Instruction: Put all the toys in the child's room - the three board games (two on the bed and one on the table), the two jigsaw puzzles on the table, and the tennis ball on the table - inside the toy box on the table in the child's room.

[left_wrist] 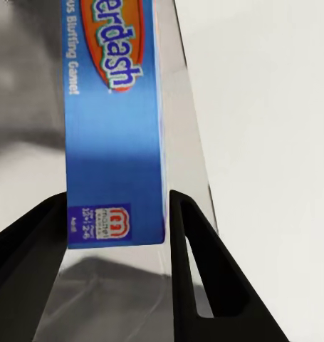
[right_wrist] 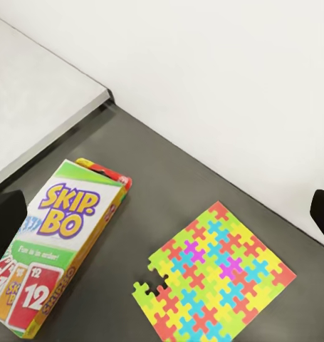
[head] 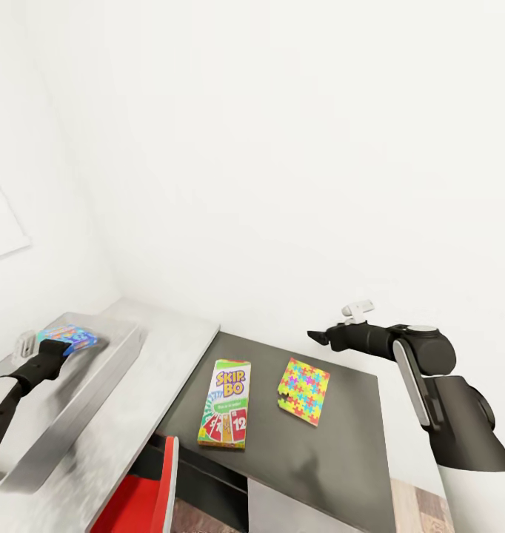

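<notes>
Got my left claw clamped on the blue board game, hanging right over the toy box. Next I just let go. Right claw looks spread, empty, above SKIP-BO and the jigsaw puzzle on the dark desk.

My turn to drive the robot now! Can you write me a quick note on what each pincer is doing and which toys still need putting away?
Left pincer: shut on the blue board game, holding it over the toy box.
Right pincer: open, empty, above the dark desk.
SKIP-BO box and jigsaw puzzle: lying flat on the dark desk, side by side, apart.
Done: blue game brought to the box.
Left: release it, then load SKIP-BO and the puzzle.
</notes>
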You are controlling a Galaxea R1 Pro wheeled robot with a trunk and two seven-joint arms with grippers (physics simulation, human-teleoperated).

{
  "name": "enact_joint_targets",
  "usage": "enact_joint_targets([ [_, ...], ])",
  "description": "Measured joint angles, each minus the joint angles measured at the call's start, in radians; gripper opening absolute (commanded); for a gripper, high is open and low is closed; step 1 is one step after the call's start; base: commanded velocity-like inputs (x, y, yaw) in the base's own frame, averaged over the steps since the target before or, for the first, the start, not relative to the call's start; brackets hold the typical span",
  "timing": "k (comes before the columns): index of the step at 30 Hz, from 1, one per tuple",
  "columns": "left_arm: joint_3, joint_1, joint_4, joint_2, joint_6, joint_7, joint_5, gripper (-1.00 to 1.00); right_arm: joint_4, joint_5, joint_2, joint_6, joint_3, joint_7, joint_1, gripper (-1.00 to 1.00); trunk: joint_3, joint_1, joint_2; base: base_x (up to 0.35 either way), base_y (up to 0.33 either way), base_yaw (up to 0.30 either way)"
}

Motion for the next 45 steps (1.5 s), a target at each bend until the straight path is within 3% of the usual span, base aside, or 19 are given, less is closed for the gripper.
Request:
enact_joint_targets([
  [10, -0.007, 0.002, 0.009, 0.006, -0.022, -0.002, -0.001, -1.00, 0.000, -0.001, -0.002, 0.000, 0.001, 0.000, -0.001, 1.00, -0.016, 0.000, 0.000, 0.000, 0.000, 0.000],
  [23, -0.007, 0.001, 0.044, 0.012, -0.031, -0.056, -0.001, -1.00, 0.000, -0.001, -0.002, 0.000, 0.002, 0.002, 0.000, 1.00, -0.037, 0.000, 0.000, 0.000, 0.000, 0.000],
  [45, -0.008, -0.006, 0.045, 0.026, -0.031, -0.060, 0.001, -1.00, 0.000, -0.001, -0.001, 0.000, 0.002, 0.002, 0.000, 1.00, -0.072, 0.000, 0.000, 0.000, 0.000, 0.000],
])
